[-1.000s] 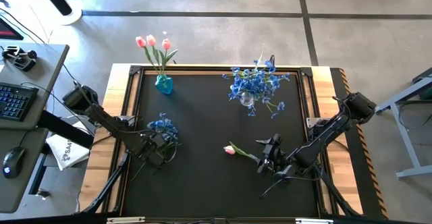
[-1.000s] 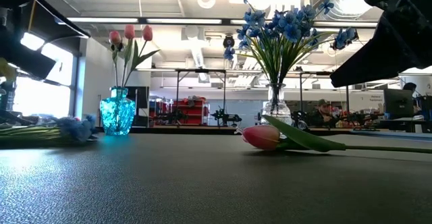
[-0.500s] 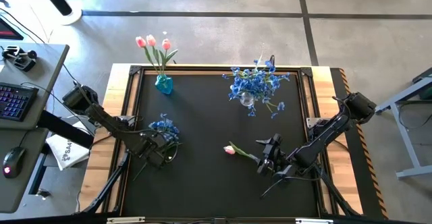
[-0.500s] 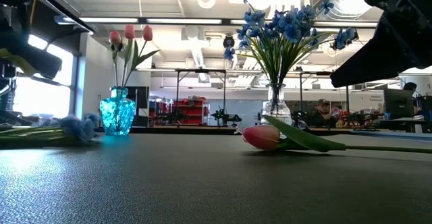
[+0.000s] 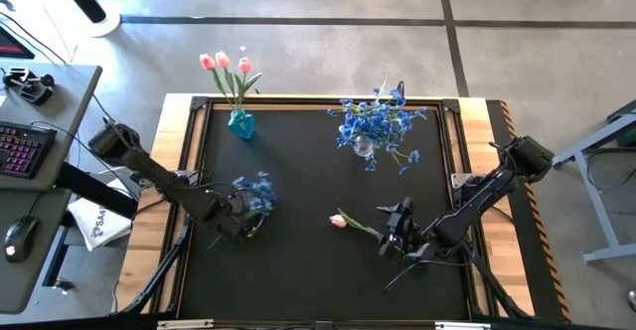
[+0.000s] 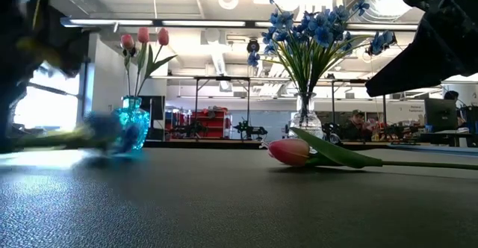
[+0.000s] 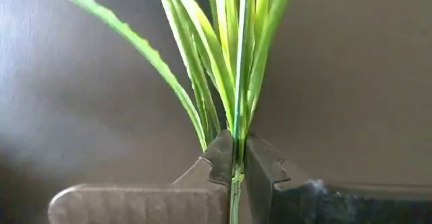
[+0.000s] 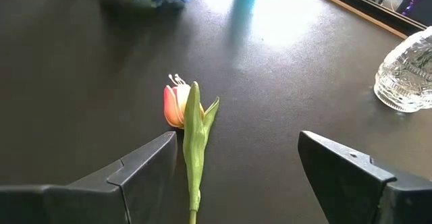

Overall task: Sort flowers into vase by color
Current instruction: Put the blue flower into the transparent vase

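My left arm reaches in from the table's left edge, its left gripper (image 5: pixel 241 218) low over the mat, fingers (image 7: pixel 219 158) pinched tight. My right arm folds in from the right side, the right gripper (image 8: pixel 236 160) spread wide, well above the surface.

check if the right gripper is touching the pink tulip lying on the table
Apart. The right wrist view shows the right gripper open, fingers either side of the pink tulip with bare table between.

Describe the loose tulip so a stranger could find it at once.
On the black table, look in front of the clear vase of blue flowers. The tulip lies flat there, before the right gripper. It is the only pink flower not standing in the blue vase.
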Available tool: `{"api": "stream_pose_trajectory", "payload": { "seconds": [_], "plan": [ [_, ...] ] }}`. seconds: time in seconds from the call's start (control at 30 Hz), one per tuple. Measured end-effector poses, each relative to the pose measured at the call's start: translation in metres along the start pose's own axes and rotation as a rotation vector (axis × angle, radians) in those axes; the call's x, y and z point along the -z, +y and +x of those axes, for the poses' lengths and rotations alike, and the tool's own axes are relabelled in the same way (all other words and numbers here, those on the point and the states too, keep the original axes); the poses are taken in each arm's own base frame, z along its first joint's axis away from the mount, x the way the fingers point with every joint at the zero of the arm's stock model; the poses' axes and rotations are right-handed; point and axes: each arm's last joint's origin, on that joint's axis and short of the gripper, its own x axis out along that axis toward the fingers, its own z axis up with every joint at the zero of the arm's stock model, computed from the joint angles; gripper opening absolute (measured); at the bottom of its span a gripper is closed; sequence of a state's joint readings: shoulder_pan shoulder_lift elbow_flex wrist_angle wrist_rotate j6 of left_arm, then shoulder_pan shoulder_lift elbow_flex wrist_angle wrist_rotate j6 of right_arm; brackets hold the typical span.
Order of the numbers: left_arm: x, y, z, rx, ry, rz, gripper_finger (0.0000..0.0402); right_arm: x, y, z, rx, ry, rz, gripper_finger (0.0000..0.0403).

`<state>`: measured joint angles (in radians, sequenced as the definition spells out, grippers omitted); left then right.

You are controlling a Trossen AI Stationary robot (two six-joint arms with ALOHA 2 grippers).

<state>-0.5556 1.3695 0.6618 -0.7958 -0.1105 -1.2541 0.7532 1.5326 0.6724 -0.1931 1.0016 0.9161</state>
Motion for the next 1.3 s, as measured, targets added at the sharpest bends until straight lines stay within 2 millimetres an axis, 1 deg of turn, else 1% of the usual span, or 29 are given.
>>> {"api": "stream_pose_trajectory", "payload": {
  "seconds": [0.13, 0.27, 0.47, 0.57, 0.63, 0.7, 0.77, 0.87, 0.97, 1.1, 1.2, 1.3],
  "plan": [
    [-0.008, -0.005, -0.02, 0.054, -0.172, 0.003, 0.0007, -0.001, 0.001, 0.0, -0.003, -0.004, 0.008, 0.0307],
    [-0.02, -0.017, -0.043, 0.178, -0.41, 0.065, 0.0005, -0.002, 0.001, 0.0, -0.009, -0.01, 0.008, 0.0307],
    [-0.036, -0.047, -0.07, 0.369, -0.787, 0.346, 0.0003, -0.01, 0.01, 0.0, -0.051, -0.076, -0.036, 0.0307],
    [-0.042, -0.063, -0.08, 0.434, -0.953, 0.468, 0.0003, -0.011, 0.019, 0.006, -0.089, -0.101, -0.076, 0.0307],
    [-0.046, -0.072, -0.085, 0.466, -1.054, 0.517, 0.0003, -0.011, 0.026, 0.012, -0.141, -0.105, -0.099, 0.0307],
    [-0.048, -0.08, -0.085, 0.477, -1.124, 0.556, 0.0003, -0.011, 0.033, 0.023, -0.207, -0.11, -0.124, 0.0307],
    [-0.051, -0.088, -0.081, 0.477, -1.168, 0.586, 0.0003, -0.012, 0.041, 0.034, -0.286, -0.142, -0.143, 0.0307],
    [-0.055, -0.097, -0.069, 0.466, -1.186, 0.652, 0.0003, -0.018, 0.05, 0.051, -0.442, -0.245, -0.147, 0.0307],
    [-0.059, -0.104, -0.054, 0.463, -1.172, 0.673, 0.0003, -0.026, 0.053, 0.063, -0.596, -0.37, -0.131, 0.0307],
    [-0.066, -0.111, -0.044, 0.463, -1.171, 0.701, 0.0003, -0.038, 0.047, 0.074, -0.603, -0.487, -0.052, 0.0307],
    [-0.072, -0.118, -0.044, 0.458, -1.196, 0.721, 0.0003, -0.044, 0.044, 0.081, -0.588, -0.494, -0.033, 0.0307],
    [-0.077, -0.124, -0.047, 0.445, -1.215, 0.741, 0.0003, -0.052, 0.048, 0.086, -0.604, -0.478, -0.051, 0.0307]
  ]
}}
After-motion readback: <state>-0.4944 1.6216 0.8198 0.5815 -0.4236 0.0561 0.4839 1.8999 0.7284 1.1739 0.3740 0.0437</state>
